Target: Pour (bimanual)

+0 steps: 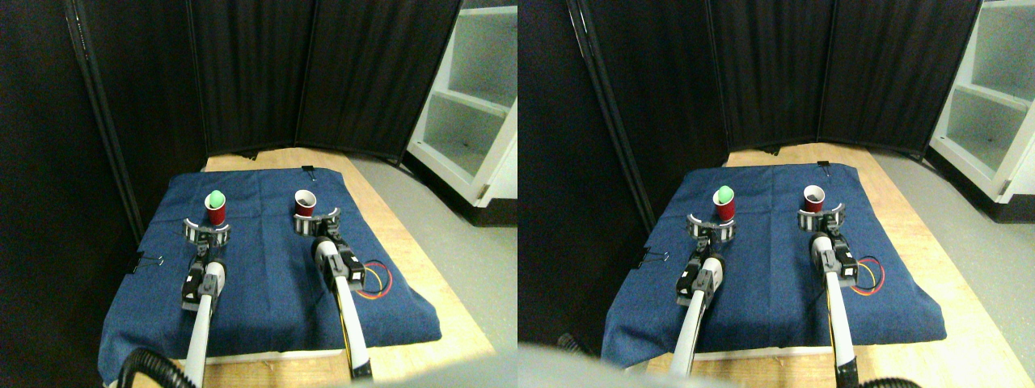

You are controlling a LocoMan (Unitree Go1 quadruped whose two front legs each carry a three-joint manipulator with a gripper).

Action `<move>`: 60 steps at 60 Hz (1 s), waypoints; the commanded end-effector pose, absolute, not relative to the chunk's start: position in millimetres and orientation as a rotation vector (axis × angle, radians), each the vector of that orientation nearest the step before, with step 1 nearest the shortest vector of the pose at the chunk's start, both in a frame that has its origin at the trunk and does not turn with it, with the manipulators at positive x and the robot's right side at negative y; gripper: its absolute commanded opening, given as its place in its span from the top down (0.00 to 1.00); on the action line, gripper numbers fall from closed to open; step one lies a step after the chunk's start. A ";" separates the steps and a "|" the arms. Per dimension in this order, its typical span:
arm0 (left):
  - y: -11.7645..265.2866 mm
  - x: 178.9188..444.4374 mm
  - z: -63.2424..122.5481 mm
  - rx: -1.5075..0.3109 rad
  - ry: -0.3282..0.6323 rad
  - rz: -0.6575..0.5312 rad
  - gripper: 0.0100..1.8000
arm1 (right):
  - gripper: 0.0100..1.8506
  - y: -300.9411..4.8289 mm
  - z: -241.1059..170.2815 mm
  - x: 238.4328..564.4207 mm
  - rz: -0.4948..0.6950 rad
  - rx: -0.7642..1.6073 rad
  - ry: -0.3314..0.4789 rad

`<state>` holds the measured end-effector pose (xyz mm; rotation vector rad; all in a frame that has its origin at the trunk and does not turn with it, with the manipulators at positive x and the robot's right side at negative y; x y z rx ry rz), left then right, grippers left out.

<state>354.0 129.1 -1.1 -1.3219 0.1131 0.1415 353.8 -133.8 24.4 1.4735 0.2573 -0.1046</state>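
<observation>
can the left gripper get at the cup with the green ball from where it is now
Probably yes. The left gripper sits just short of the red cup holding the green ball, jaws spread toward it, with only bare blue cloth between them.

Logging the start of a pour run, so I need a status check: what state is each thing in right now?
Left red cup: upright, green ball sitting in its mouth.
Right red cup: upright, no ball visible.
Left gripper: jaws open, just short of the left cup.
Right gripper: jaws open, just short of the right cup.
Blue cloth: spread flat, clipped at edges.
</observation>
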 end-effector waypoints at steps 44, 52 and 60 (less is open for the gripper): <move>129.9 362.3 47.7 -1.347 -0.165 0.081 0.41 | 0.39 -134.2 57.4 349.4 0.020 1.456 0.171; 124.7 364.8 43.7 -1.326 -0.252 0.150 0.52 | 0.40 -132.4 60.0 353.3 0.046 1.457 0.161; 123.7 366.6 42.7 -1.331 -0.258 0.146 0.54 | 0.41 -131.2 59.8 356.0 0.050 1.452 0.155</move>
